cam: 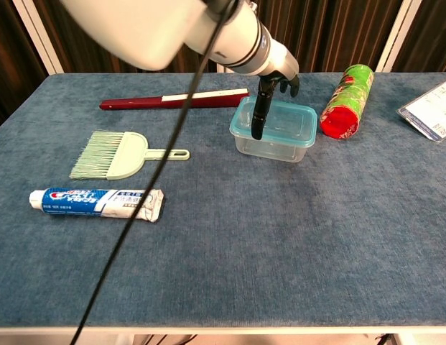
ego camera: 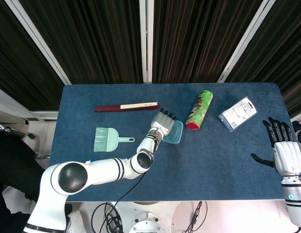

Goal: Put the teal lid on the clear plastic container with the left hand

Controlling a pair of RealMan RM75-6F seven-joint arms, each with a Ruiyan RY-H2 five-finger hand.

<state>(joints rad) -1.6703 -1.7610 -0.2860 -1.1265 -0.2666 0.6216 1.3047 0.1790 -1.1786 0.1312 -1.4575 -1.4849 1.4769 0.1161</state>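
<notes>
Seating step: teal lid [cam: 274, 120] atop clear plastic container [cam: 271, 148]; left hand [ego camera: 162, 124] fingers [cam: 257, 115] spread, pressing lid's 9 o'clock edge. Next: press rim flush, lift away.

one brush [cam: 111, 155], one toothpaste tube [cam: 97, 203], one can [cam: 346, 100] — one lidded container [cam: 274, 130]

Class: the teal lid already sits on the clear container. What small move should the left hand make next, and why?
Probably press down on the near edge. The teal lid covers the clear plastic container, and the left hand rests over it, one finger touching its left side.
</notes>
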